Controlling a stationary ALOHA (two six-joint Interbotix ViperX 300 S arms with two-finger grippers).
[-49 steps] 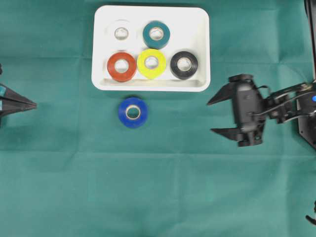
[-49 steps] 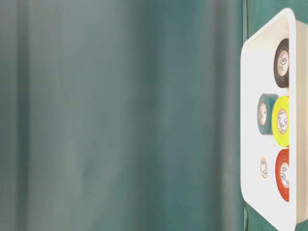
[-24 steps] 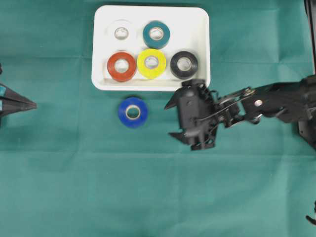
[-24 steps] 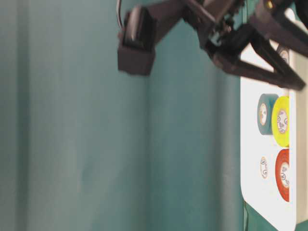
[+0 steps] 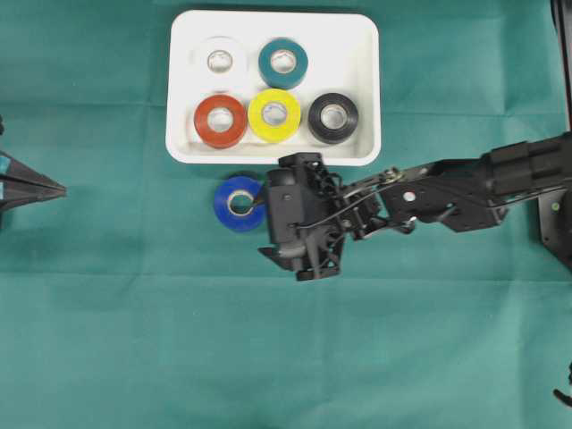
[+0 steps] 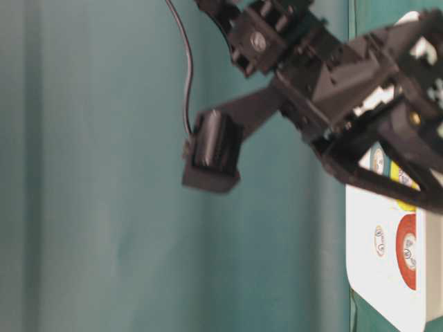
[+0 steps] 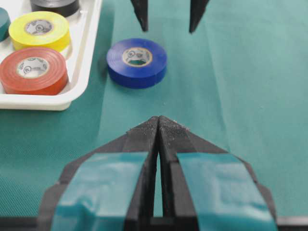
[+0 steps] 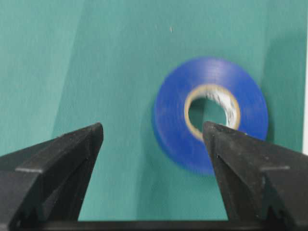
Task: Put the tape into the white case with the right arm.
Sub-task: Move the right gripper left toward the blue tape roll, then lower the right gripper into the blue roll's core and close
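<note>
While the blue roll is not yet grasped, the scene is read as follows.

Right gripper (image 8: pixel 153 132): its fingers are spread apart with nothing between them; in the wrist view one finger (image 8: pixel 231 144) overlaps the roll's edge and the other is well off to its other side. Contact cannot be told.
Blue tape (image 5: pixel 239 203): it is seen lying flat on the green cloth (image 5: pixel 134 340), just ahead of the fingertips and outside the case, close beside its near rim.
Case (image 5: pixel 365 54): five rolls (white, teal, red, yellow, black) are held in it already.
Left gripper (image 7: pixel 159 126): its fingers are pressed together, empty, well apart from the roll.
Done: five rolls are judged to be stowed.
Left: the roll is to be straddled, gripped, lifted over the rim and released in the case.
</note>
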